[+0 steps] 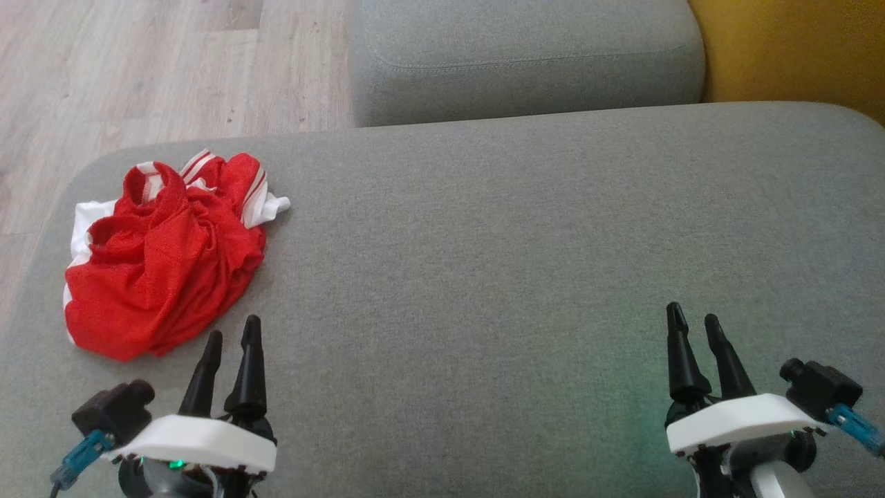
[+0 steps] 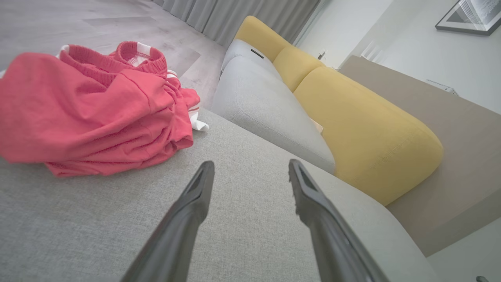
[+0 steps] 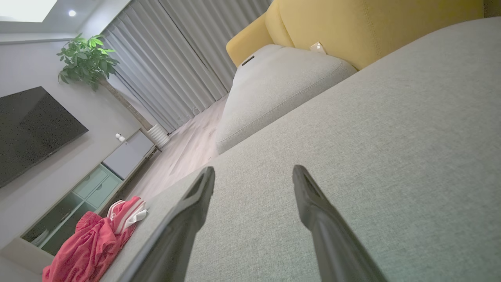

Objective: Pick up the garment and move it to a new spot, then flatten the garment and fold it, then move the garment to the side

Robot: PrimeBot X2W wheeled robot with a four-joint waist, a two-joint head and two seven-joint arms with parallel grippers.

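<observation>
1. we counted one garment (image 1: 162, 256), red with white stripes and white trim. it lay crumpled in a heap near the left end of the large grey seat cushion (image 1: 484, 242), close to that cushion's far left corner.
2. the garment was neither flattened nor folded, and it lay apart from both grippers.
3. we counted two grippers. the left gripper (image 1: 234, 327) sat low at the lower left of the head view, near the garment's near edge but with a strip of bare cushion between them.
4. its two dark fingers (image 2: 188, 219) were spread wide with only grey fabric between them, so it was released and grasped nothing. in the left wrist view the garment lay up and to the left of the fingertips.
5. the right gripper (image 1: 692, 313) was toward the right end of the same cushion, well apart from the garment. its two fingers (image 3: 325, 219) were likewise spread and empty.
6. we counted two grey seat cushions: the large one under the garment and a second cushion (image 1: 525, 62) beyond it, the two edge to edge.
7. a yellow backrest (image 1: 795, 48) ran along the right side. in the left wrist view we made out three rounded sections of it.
8. pale wood floor (image 1: 138, 62) lay past the cushions on the left.
9. around the room we saw one dark wall screen (image 3: 35, 129), one potted plant (image 3: 88, 58), grey curtains (image 3: 176, 58), one low cabinet (image 3: 98, 184) and one framed picture (image 2: 469, 15).
</observation>
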